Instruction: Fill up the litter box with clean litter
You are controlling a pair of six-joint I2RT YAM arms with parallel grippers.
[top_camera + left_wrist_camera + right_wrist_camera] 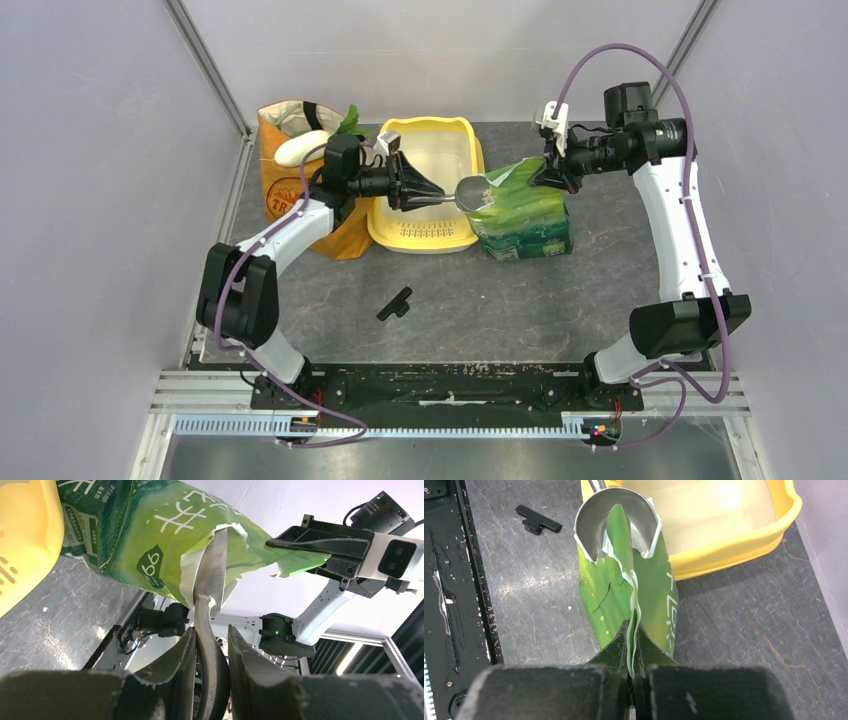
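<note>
The yellow litter box (pixel 470 150) stands at the back centre, its pale basin (pixel 704 505) showing no granules. Right of it stands a green foil bag (pixel 525 215). My left gripper (pixel 415 190) is shut on the handle of a grey scoop (pixel 475 190), whose bowl sits in the bag's torn mouth. In the left wrist view the handle (pixel 212 650) is clamped between the fingers (pixel 182 655). My right gripper (pixel 632 627) is shut on the bag's top edge (pixel 634 595), pinching it upright. The scoop's bowl (pixel 616 520) looks empty. The clean litter is hidden.
An orange paper grocery bag (pixel 300 195) with a white item and green leaves stands left of the litter box, behind my left arm. A small black clip (pixel 395 303) lies on the dark table nearer the bases. Enclosure walls rise at left, right and back.
</note>
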